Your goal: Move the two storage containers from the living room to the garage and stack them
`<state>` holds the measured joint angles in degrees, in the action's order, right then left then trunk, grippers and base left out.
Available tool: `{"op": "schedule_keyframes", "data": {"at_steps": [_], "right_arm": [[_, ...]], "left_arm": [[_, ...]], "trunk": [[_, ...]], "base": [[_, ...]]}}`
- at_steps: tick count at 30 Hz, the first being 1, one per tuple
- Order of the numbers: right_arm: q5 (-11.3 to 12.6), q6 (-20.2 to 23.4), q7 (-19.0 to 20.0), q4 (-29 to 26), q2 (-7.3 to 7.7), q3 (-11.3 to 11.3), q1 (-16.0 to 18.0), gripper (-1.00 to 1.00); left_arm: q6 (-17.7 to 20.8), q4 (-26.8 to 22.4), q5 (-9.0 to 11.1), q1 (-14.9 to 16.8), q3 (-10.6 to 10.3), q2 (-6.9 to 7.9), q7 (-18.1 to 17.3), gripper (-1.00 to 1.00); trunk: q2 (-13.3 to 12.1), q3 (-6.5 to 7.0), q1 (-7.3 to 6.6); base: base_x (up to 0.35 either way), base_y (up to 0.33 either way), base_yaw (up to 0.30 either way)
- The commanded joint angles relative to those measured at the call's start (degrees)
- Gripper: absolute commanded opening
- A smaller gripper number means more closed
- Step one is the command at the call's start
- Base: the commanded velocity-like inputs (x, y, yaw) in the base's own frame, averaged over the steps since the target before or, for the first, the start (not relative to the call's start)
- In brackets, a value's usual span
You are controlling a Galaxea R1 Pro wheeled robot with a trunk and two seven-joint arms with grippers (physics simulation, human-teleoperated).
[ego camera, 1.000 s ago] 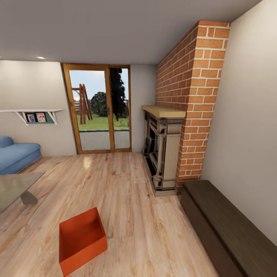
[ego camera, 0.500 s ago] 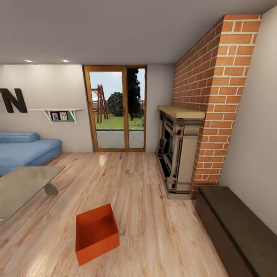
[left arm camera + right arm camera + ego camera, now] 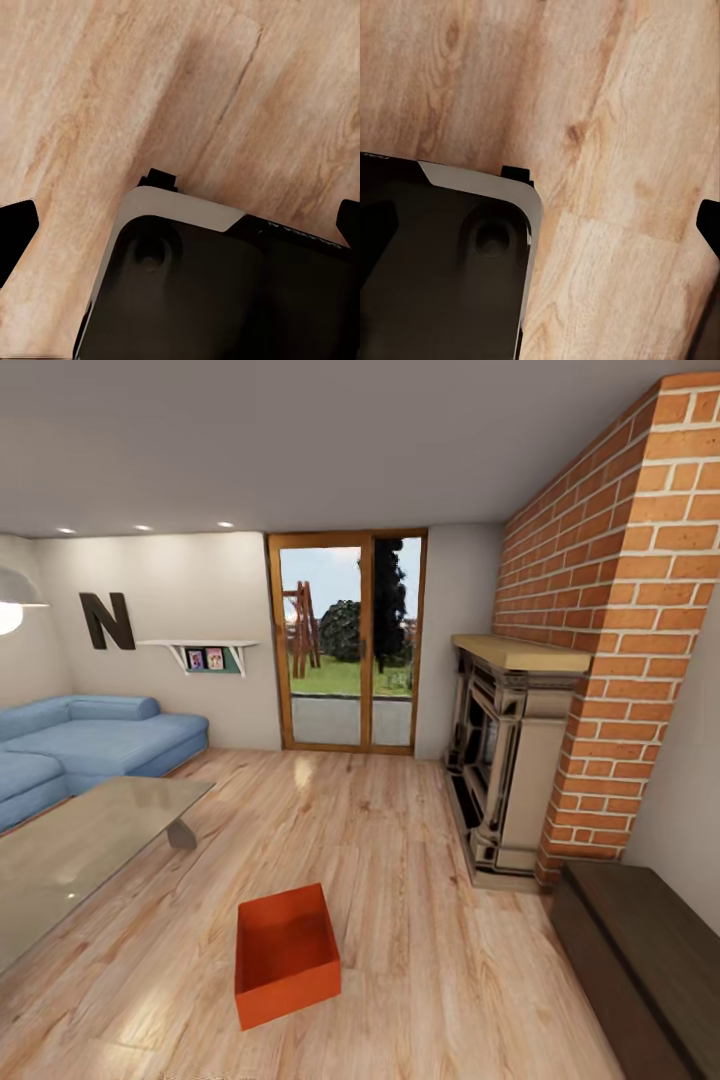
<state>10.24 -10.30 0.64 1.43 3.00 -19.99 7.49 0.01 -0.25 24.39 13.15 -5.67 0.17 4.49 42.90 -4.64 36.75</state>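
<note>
One orange-red storage container (image 3: 287,955) sits open-topped and empty on the light wood plank floor (image 3: 400,840) of the living room, low in the head view and a little left of centre. My left gripper (image 3: 184,225) is open, its black fingertips (image 3: 16,232) spread to the frame's sides above the planks. My right gripper (image 3: 544,225) is open as well, with nothing between its fingertips (image 3: 709,225). Both hang beside my dark, white-rimmed base (image 3: 217,292). The garage is out of view.
A glass coffee table (image 3: 70,855) stands left of the container, with a blue corner sofa (image 3: 90,745) behind it. On the right are a brick fireplace (image 3: 540,750) and a dark low bench (image 3: 640,960). Wood-framed glass doors (image 3: 350,645) close the far wall.
The whole head view has swung left, so the container, doors and fireplace sit further right in the picture. More sofa and table, the wall letter N and a lamp have come into view.
</note>
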Motion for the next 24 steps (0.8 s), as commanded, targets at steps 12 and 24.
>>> {"op": "schedule_keyframes", "data": {"at_steps": [12, 24], "right_arm": [[0.6, -0.2, 0.1, 0.2, -0.01, -0.4, 0.1, 1.0], [0.7, -0.2, 0.1, 0.2, -0.01, -0.4, 0.1, 1.0]], "left_arm": [[0.0, 0.0, 0.4, 0.0, -0.5, -0.05, 0.2, 1.0], [0.1, 0.0, 0.5, 0.0, -0.5, -0.08, 0.2, 1.0]], "trunk": [[0.1, -0.09, 0.01], [0.1, -0.09, 0.01]], "base": [[0.0, 0.0, 0.27], [0.0, 0.0, 0.27]]}}
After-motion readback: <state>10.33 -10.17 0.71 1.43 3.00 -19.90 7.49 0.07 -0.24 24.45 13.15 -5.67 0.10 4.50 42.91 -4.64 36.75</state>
